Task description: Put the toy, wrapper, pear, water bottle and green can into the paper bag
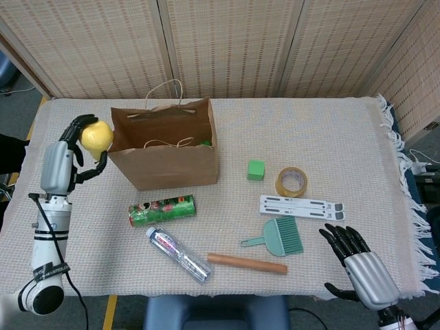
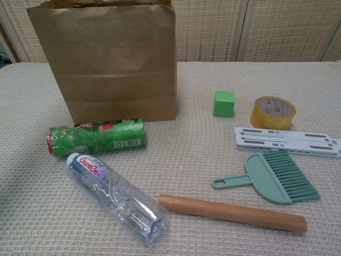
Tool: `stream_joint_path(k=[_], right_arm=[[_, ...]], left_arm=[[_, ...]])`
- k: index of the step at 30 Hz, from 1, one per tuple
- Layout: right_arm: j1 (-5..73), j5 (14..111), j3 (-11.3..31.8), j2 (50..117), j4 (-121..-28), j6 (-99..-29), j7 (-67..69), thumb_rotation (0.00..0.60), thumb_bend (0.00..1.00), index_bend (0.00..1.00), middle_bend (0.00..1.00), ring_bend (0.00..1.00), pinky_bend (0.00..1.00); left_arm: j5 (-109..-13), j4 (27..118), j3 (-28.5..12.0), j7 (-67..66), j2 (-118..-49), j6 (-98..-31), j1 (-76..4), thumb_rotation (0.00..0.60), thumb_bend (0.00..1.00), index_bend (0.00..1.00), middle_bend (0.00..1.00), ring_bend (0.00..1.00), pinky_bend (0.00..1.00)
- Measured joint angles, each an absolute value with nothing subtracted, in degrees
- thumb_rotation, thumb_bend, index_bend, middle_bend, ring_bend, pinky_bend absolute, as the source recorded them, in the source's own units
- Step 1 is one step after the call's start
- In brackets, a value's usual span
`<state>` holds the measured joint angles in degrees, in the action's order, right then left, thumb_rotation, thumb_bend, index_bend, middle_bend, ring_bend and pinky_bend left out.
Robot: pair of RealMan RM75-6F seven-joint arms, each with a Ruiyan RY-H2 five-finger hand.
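Observation:
My left hand (image 1: pixel 69 148) holds the yellow pear (image 1: pixel 96 135) up high, just left of the open brown paper bag (image 1: pixel 165 161), which also fills the chest view's upper left (image 2: pixel 106 58). Something green shows inside the bag's mouth. The green can (image 1: pixel 162 209) (image 2: pixel 96 137) lies on its side in front of the bag. The clear water bottle (image 1: pixel 177 254) (image 2: pixel 114 196) lies nearer the front edge. My right hand (image 1: pixel 357 265) hovers open at the front right, holding nothing.
A wooden rolling pin (image 1: pixel 247 263) lies right of the bottle. A green dustpan brush (image 1: pixel 278 237), a white slotted plate (image 1: pixel 306 206), a tape roll (image 1: pixel 291 181) and a green cube (image 1: pixel 256 170) occupy the right half. The cloth's fringed edge (image 1: pixel 402 185) runs along the right.

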<state>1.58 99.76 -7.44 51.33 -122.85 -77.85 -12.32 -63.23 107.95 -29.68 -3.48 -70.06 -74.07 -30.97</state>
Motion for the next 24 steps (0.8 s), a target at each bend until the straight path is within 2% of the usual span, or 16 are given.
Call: stream_joint_path(k=[6, 13, 18, 24], right_arm=[[1.93, 98.58, -7.00, 51.11, -123.08, -77.56, -11.70, 0.600, 0.05, 0.00, 0.00, 0.00, 0.00], [2.33, 96.41, -6.24, 50.95, -122.99, -77.29, -11.39, 0.600, 0.05, 0.00, 0.00, 0.00, 0.00], [2.68, 95.21, -5.78, 50.92, -123.06, -76.89, -11.40, 0.600, 0.05, 0.00, 0.00, 0.00, 0.00], [2.92, 94.10, -5.33, 50.75, -123.01, -76.83, -11.06, 0.600, 0.05, 0.00, 0.00, 0.00, 0.00]], left_arm=[[-59.26, 107.48, -31.76, -6.96, -74.57, -70.26, -39.51, 0.600, 0.60, 0.63, 0.63, 0.59, 0.72], [-56.02, 99.44, -33.95, -10.30, -80.74, -67.62, -48.98, 0.600, 0.60, 0.63, 0.63, 0.59, 0.72], [-55.12, 92.46, -33.70, -11.27, -84.07, -65.00, -53.54, 0.600, 0.60, 0.63, 0.63, 0.58, 0.72], [-55.21, 83.84, -31.30, -12.26, -87.08, -61.80, -57.26, 0.600, 0.56, 0.59, 0.59, 0.53, 0.70]])
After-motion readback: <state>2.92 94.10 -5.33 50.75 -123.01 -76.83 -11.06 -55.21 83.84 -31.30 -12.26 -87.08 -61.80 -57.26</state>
